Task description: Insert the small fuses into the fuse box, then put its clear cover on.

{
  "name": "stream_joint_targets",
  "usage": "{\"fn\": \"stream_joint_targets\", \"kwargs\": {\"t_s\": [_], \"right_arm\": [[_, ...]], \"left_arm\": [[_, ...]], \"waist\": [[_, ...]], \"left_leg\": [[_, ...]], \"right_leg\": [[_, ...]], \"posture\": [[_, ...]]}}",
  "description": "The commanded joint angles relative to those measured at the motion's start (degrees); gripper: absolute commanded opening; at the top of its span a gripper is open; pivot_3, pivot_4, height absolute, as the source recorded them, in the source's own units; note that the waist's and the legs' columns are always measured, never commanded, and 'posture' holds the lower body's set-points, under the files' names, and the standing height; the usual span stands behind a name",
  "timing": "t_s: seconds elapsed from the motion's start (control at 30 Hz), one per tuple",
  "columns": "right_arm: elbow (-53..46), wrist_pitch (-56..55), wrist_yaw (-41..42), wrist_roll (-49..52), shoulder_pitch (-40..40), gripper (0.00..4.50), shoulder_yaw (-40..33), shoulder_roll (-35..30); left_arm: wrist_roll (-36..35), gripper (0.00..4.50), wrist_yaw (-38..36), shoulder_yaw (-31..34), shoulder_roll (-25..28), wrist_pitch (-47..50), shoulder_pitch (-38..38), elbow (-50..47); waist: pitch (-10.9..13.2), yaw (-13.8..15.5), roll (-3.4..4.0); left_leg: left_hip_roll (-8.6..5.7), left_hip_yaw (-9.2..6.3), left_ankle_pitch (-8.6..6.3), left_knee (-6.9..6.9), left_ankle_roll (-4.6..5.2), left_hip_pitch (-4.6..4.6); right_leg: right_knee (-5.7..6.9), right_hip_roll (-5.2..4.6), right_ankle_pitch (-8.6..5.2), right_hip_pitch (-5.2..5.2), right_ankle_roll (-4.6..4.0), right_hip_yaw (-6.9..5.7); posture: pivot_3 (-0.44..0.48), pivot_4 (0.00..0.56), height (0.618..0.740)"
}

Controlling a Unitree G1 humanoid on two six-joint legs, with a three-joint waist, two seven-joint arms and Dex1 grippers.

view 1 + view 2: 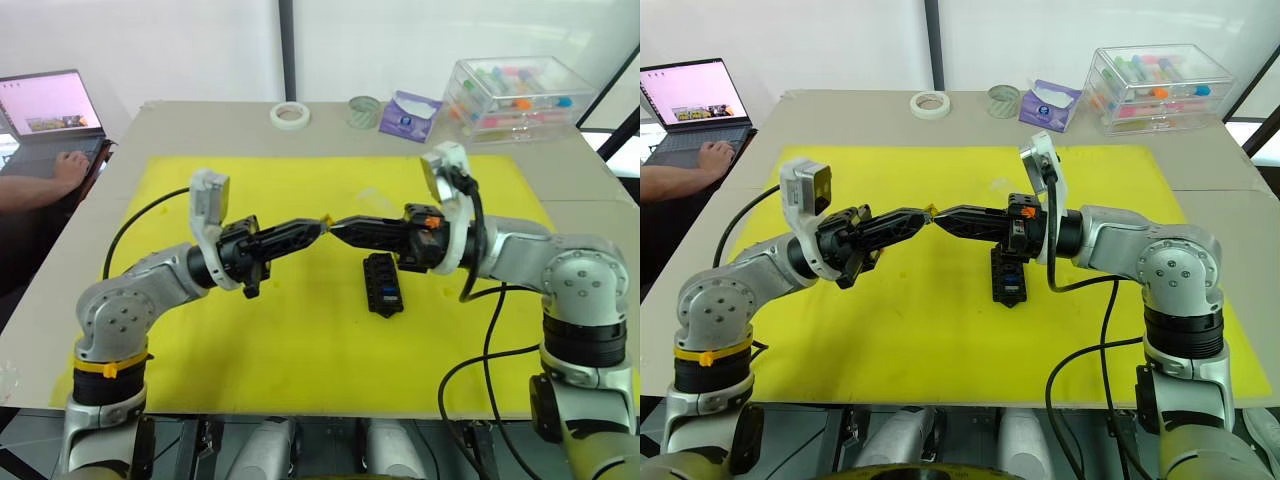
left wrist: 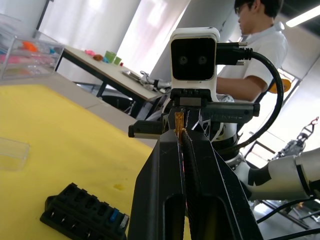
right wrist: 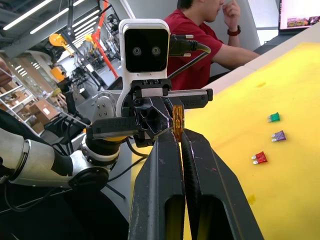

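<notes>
both claws [image 1: 327, 224] pinch one orange fuse [image 3: 177, 118], seemingly | black fuse box [image 1: 383, 283] slotted, on mat

A bright yellow mat [image 1: 300, 340] covers the grey tabletop [image 1: 200, 120]. The fuse box [image 1: 382, 284] is black; loose fuses are green [image 3: 273, 117], purple [image 3: 278, 135], red [image 3: 259, 158] and orange [image 3: 177, 116].

Two black right gripper fingers [image 3: 181, 137] pressed together, pinching a small orange blade fuse [image 3: 177, 120]. Opposite, the left gripper [image 3: 161, 111], fingertips meeting that fuse. On the yellow mat [image 3: 280, 90], green [image 3: 273, 117], purple [image 3: 278, 135] and red [image 3: 259, 158] fuses lying apart.
</notes>
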Motion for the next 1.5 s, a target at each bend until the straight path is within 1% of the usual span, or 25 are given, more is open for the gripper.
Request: {"fn": "stream_joint_targets", "kwargs": {"t_s": [0.03, 0.1, 0.2, 0.3, 0.43, 0.47, 0.53, 0.57, 0.67, 0.77, 0.9, 1.0, 1.07, 1.17, 1.23, 1.33, 1.4, 1.5], "right_arm": [[-1.04, -0.79, -0.39, 1.61, -0.77, 0.02, -0.92, 0.37], [-1.13, -0.51, -0.21, 1.84, -0.76, 0.02, -1.09, -0.07], [-1.11, -0.07, 0.33, 1.92, -0.69, 0.00, -1.47, -1.17], [-1.00, 0.03, 0.76, 1.98, -0.70, 0.00, -1.63, -2.18], [-0.72, -0.29, 2.32, 0.54, -0.24, 0.00, -1.66, -4.69], [-0.82, -0.51, 2.60, 0.01, -0.09, 0.00, -1.45, -5.16], [-1.02, -0.74, 3.31, -1.21, 0.02, 0.00, -1.02, -6.36], [-1.23, -0.86, 3.93, -2.02, 0.14, 0.00, -0.84, -7.12], [-1.70, -1.32, 5.83, -3.64, 0.31, 0.00, -0.97, -9.00], [-1.82, -1.86, 8.74, -5.91, 0.36, 0.00, -2.01, -12.86], [-2.42, -5.00, 14.48, -12.19, 0.72, 0.00, -0.35, -18.99], [-3.21, -8.84, 20.07, -18.83, 1.43, 0.00, 2.20, -24.78], [-3.34, -12.53, 23.42, -23.55, 2.36, 0.00, 4.27, -27.60], [-2.68, -14.99, 25.45, -26.63, 2.63, 0.00, 5.26, -28.42], [-2.77, -19.40, 28.42, -32.37, 3.13, 0.00, 8.15, -30.55], [-2.01, -24.27, 31.05, -38.58, 3.38, 0.00, 11.34, -31.90], [-1.20, -26.19, 31.91, -41.51, 2.93, 0.00, 12.64, -32.01], [-0.24, -28.77, 32.88, -44.89, 2.26, 0.00, 13.70, -31.48]], "left_arm": [[-0.38, 0.00, -0.13, -1.21, 1.97, 1.15, 0.33, -1.99], [-0.10, 0.00, -0.55, -1.65, 3.15, 1.73, 0.35, -2.06], [-1.27, 0.74, -1.27, -1.58, 5.47, 3.25, 0.45, -2.01], [-1.06, 1.77, -2.68, -1.66, 7.36, 3.58, 0.75, -2.10], [3.69, 3.25, -7.78, -2.31, 10.27, 0.04, 4.01, -3.14], [4.74, 3.58, -8.50, -2.68, 10.26, -1.05, 4.73, -3.34], [8.47, 4.39, -9.62, -4.22, 9.20, -4.90, 5.58, -3.94], [10.79, 4.45, -10.24, -5.24, 8.55, -7.27, 5.88, -4.27], [15.35, 4.45, -11.32, -7.36, 7.50, -11.63, 6.40, -4.65], [21.36, 4.45, -13.94, -10.56, 7.52, -17.20, 7.89, -4.48], [26.19, 4.45, -16.58, -12.28, 7.80, -22.39, 9.13, -3.34], [29.74, 4.45, -18.74, -13.90, 8.24, -26.17, 10.18, -3.09], [31.85, 4.45, -18.71, -14.46, 7.54, -28.73, 10.68, -2.79], [33.74, 4.45, -18.45, -15.13, 6.17, -31.29, 11.29, -2.42], [36.67, 4.45, -18.57, -16.63, 5.38, -34.27, 11.32, -1.41], [40.02, 4.45, -18.42, -18.60, 3.53, -38.01, 10.26, 1.31], [42.76, 4.45, -19.12, -20.38, 2.82, -40.79, 9.45, 3.20], [44.07, 4.45, -18.48, -21.47, 1.28, -41.95, 8.80, 4.66]], "waist": [[0.00, -0.03, 0.00], [0.00, -0.04, 0.01], [0.01, 0.01, 0.02], [0.03, -0.01, 0.04], [0.06, -0.03, 0.10], [0.07, -0.02, 0.11], [0.07, 0.00, 0.12], [0.08, 0.16, 0.12], [0.08, 0.36, 0.12], [0.09, 0.30, 0.15], [0.12, 0.30, 0.18], [0.12, 0.31, 0.20], [0.13, 0.29, 0.20], [0.13, 0.27, 0.20], [0.14, 0.32, 0.24], [0.15, 0.51, 0.24], [0.15, 0.96, 0.24], [0.16, 1.24, 0.26]], "left_leg": [[0.00, 0.00, 0.00, 0.00, 0.00, 0.00], [0.01, 0.00, 0.00, -0.01, 0.00, 0.00], [0.00, 0.00, 0.00, -0.01, 0.00, 0.00], [0.01, 0.00, 0.00, -0.01, 0.00, 0.00], [0.01, 0.00, 0.00, -0.03, 0.00, 0.00], [0.01, 0.00, 0.00, -0.05, 0.00, 0.00], [0.03, 0.00, 0.00, -0.08, 0.00, 0.00], [0.03, 0.00, 0.00, -0.08, 0.00, 0.00], [0.01, 0.00, -0.01, -0.05, 0.01, 0.00], [0.02, 0.01, -0.01, -0.08, 0.02, 0.00], [0.03, 0.03, -0.02, -0.12, 0.04, 0.00], [0.04, 0.04, -0.03, -0.12, 0.05, 0.00], [0.05, 0.05, -0.04, -0.12, 0.07, -0.01], [0.06, 0.06, -0.05, -0.12, 0.08, -0.01], [0.06, 0.07, -0.05, -0.12, 0.08, -0.01], [0.06, 0.09, -0.05, -0.11, 0.08, -0.01], [0.05, 0.10, -0.05, -0.09, 0.08, -0.01], [0.06, 0.12, -0.05, -0.09, 0.08, -0.01]], "right_leg": [[0.00, 0.00, 0.00, 0.00, 0.00, 0.00], [0.00, 0.00, 0.00, 0.00, 0.00, 0.00], [0.00, 0.00, 0.00, -0.01, 0.00, 0.01], [0.00, 0.01, 0.00, -0.01, 0.00, 0.01], [-0.03, 0.01, 0.00, -0.01, 0.00, 0.01], [-0.05, 0.01, 0.00, -0.01, 0.00, 0.01], [-0.07, 0.01, 0.00, -0.01, -0.01, 0.01], [-0.08, 0.01, 0.00, 0.00, -0.01, 0.01], [-0.15, -0.01, 0.00, 0.08, 0.00, -0.01], [-0.18, -0.01, 0.00, 0.07, 0.00, -0.01], [-0.21, 0.00, 0.00, 0.06, 0.00, -0.01], [-0.22, 0.00, 0.00, 0.06, 0.00, -0.02], [-0.26, 0.00, 0.00, 0.07, 0.00, -0.02], [-0.27, 0.00, 0.00, 0.08, 0.00, -0.03], [-0.27, 0.00, 0.00, 0.08, 0.00, -0.02], [-0.28, -0.01, 0.00, 0.08, 0.00, -0.03], [-0.28, -0.01, 0.00, 0.09, 0.00, -0.03], [-0.28, 0.00, 0.00, 0.08, 0.00, -0.02]], "posture": [[0.000, 0.150, 0.740], [0.000, 0.150, 0.740], [0.000, 0.150, 0.740], [0.000, 0.150, 0.740], [0.000, 0.150, 0.740], [0.000, 0.150, 0.740], [0.000, 0.150, 0.740], [0.000, 0.150, 0.740], [0.000, 0.150, 0.740], [0.000, 0.150, 0.740], [0.000, 0.150, 0.740], [0.000, 0.150, 0.740], [0.000, 0.150, 0.740], [0.000, 0.150, 0.740], [0.000, 0.150, 0.740], [0.000, 0.150, 0.740], [0.000, 0.150, 0.740], [0.000, 0.150, 0.740]]}}
